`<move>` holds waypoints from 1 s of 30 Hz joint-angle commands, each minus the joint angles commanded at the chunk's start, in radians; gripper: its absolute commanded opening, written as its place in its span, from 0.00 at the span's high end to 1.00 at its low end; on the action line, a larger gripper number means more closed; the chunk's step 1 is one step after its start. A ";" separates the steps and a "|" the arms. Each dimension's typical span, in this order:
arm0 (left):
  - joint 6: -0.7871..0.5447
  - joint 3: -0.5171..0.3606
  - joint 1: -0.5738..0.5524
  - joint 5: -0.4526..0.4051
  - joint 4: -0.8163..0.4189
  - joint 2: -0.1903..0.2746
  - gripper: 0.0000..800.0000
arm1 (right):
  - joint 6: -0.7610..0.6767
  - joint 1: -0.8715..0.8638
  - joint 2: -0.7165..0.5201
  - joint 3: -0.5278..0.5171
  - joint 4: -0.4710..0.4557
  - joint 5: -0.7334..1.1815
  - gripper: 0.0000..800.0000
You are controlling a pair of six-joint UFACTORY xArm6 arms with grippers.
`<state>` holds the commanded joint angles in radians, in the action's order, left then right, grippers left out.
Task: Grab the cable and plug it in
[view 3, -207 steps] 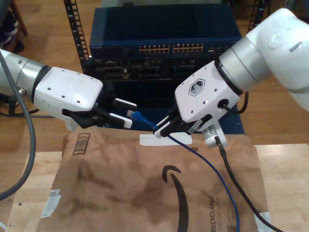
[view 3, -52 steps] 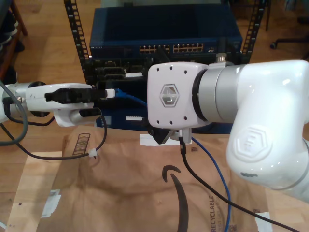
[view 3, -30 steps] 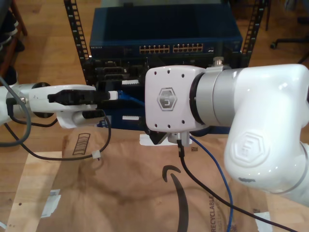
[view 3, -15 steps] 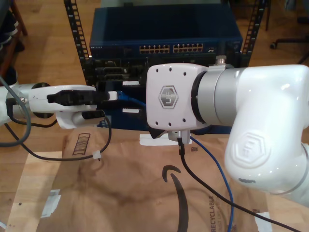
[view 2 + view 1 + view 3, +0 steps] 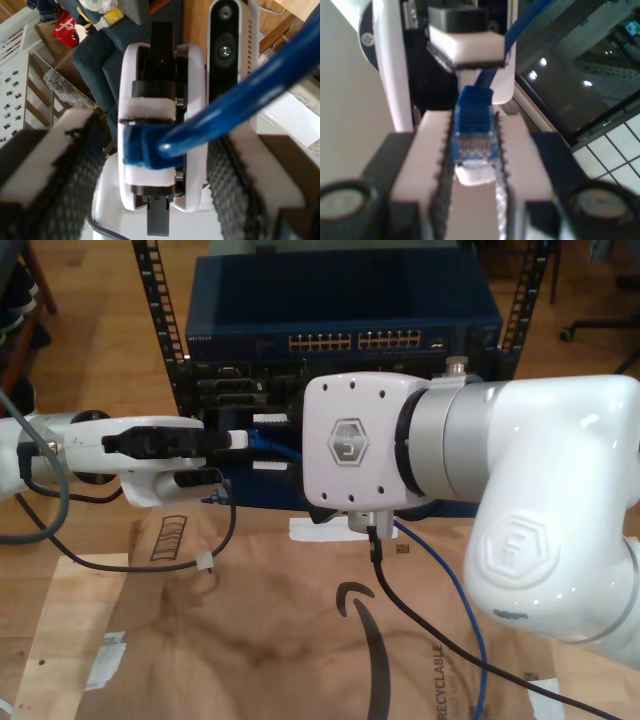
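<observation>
My first gripper (image 5: 472, 145) is clamped on the blue-booted plug (image 5: 472, 135) of the cable (image 5: 441, 570). Both ribbed pads press on the plug's sides, and its gold contacts face the first wrist camera. In the exterior view this gripper lies level, just in front of the network switch rack (image 5: 350, 340), towards the rack's side at the exterior view's left. The plug (image 5: 262, 439) sticks out past its white fingertip (image 5: 238, 440).

My second gripper (image 5: 157, 150) faces the first one nose to nose. Its two padded fingers (image 5: 85, 165) stand apart, and the cable (image 5: 240, 95) runs through the gap between them without being pinched. Straight ahead in that view, the first gripper's pads hold the blue boot (image 5: 142, 145).

In the exterior view the second arm's white wrist housing (image 5: 350, 450) sits directly in front of the rack's middle and hides its own jaws. From under the housing the cable drops away from the rack across the brown paper packaging (image 5: 250, 640), beside a thicker black cable (image 5: 420, 630).
</observation>
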<state>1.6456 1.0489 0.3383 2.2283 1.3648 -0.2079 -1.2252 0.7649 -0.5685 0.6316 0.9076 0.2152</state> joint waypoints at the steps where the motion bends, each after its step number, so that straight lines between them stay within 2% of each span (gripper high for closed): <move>1: 0.000 0.000 0.000 0.000 0.000 0.000 0.99 | 0.000 0.000 0.000 0.000 0.000 0.000 0.63; 5: 0.000 0.000 0.000 0.000 0.000 0.000 0.98 | -0.002 -0.002 0.000 -0.002 0.000 -0.002 0.68; 19: 0.000 0.000 -0.002 -0.002 0.000 -0.002 0.98 | -0.003 0.000 -0.008 -0.002 0.002 -0.002 0.68; 30: 0.000 0.000 -0.002 0.000 -0.002 -0.002 0.98 | -0.005 0.000 -0.008 -0.002 0.002 -0.002 0.74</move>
<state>1.6456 1.0489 0.3368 2.2283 1.3633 -0.2094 -1.2298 0.7649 -0.5762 0.6300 0.9091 0.2137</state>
